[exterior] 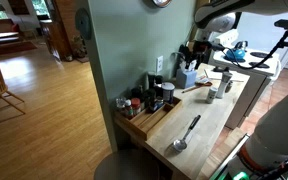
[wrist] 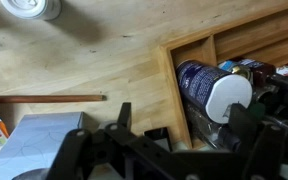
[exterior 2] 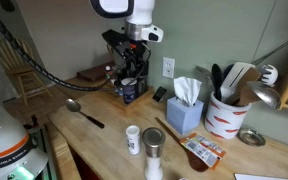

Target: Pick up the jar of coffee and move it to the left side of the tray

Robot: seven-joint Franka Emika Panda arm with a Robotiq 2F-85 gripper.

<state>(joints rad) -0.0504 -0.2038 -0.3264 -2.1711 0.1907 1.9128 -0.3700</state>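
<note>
The light-brown wooden tray [exterior: 149, 122] lies at the counter's end against the wall and holds several small containers; it also shows in the other exterior view [exterior 2: 96, 76]. My gripper [exterior 2: 131, 85] hangs high over the counter, between the tray and the tissue box. In the wrist view my gripper [wrist: 189, 115] is open, its fingers spread over the tray's rim [wrist: 174, 90]. A blue container with a white lid [wrist: 219, 92] lies between them. A dark jar [exterior: 155, 86] stands among the containers; I cannot tell for sure that it is the coffee jar. It is not clear in the wrist view.
A metal spoon [exterior 2: 84, 112] lies on the counter in front of the tray. A blue tissue box [exterior 2: 186, 110], a utensil holder [exterior 2: 224, 115] and two shakers [exterior 2: 134, 140] stand further along. Small reddish containers [exterior: 136, 105] sit in the tray. A wooden stick [wrist: 44, 98] lies beside the tray.
</note>
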